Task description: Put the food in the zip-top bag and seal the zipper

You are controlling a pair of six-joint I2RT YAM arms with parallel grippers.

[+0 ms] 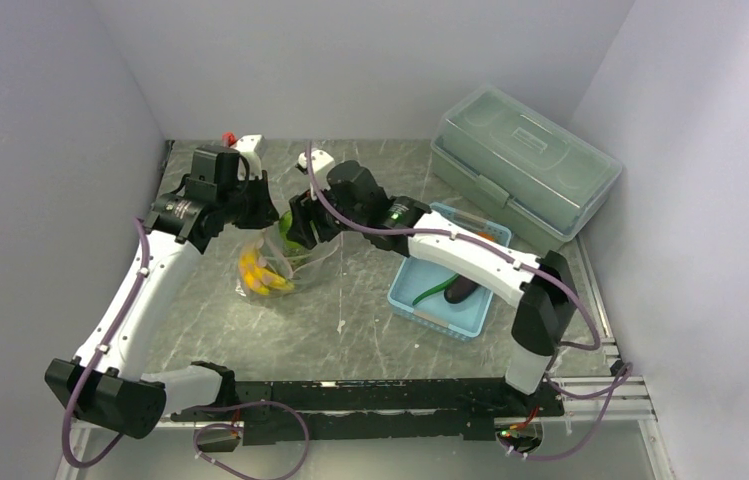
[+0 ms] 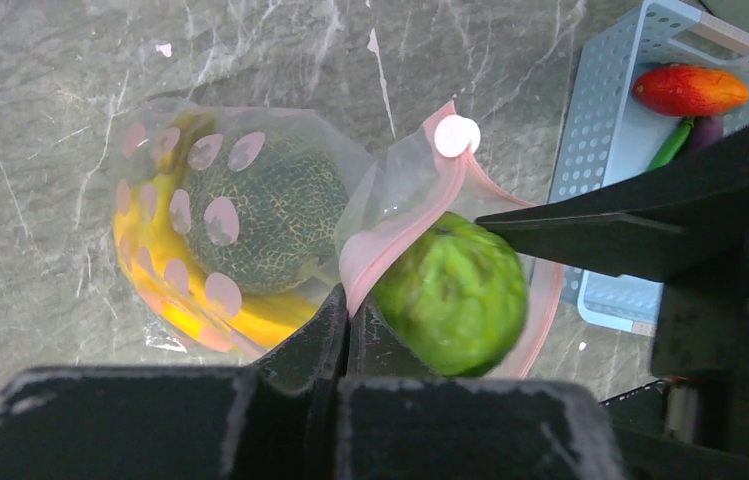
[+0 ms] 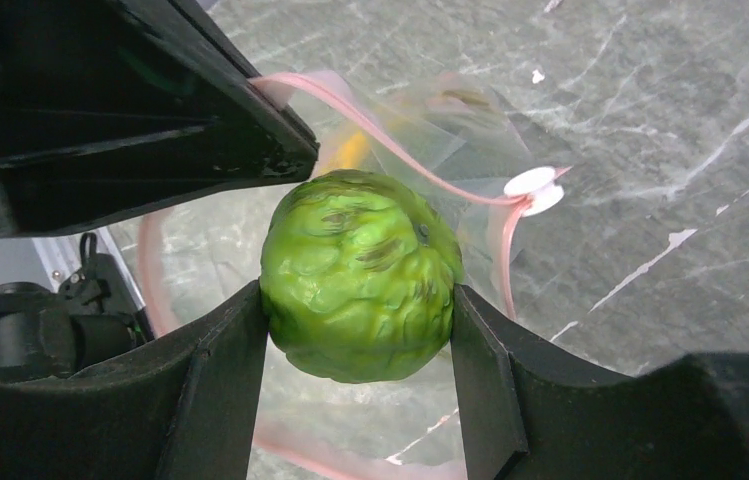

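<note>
The lime-green fruit (image 3: 358,275) is pinched in the right claw (image 3: 358,305), at the zipper (image 2: 405,235) pinched by the left claw (image 2: 347,305).

Marbled table (image 1: 370,330): bag (image 1: 268,268), basket (image 1: 402,292), lidded box (image 1: 525,160)

Lime-green fruit (image 3: 358,275), right gripper (image 3: 358,325) and left gripper (image 2: 347,305) blocked the mouth of the zip-top bag (image 2: 390,200). Table (image 1: 350,335) on the bag's near side lay open; 1 basket (image 1: 437,322) stood to the bag's right.

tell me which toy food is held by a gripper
The lime-green fruit, clamped in the right gripper at the mouth of the zip-top bag. The bananas and melon lie inside the bag; the orange-red piece lies in the blue basket.
</note>
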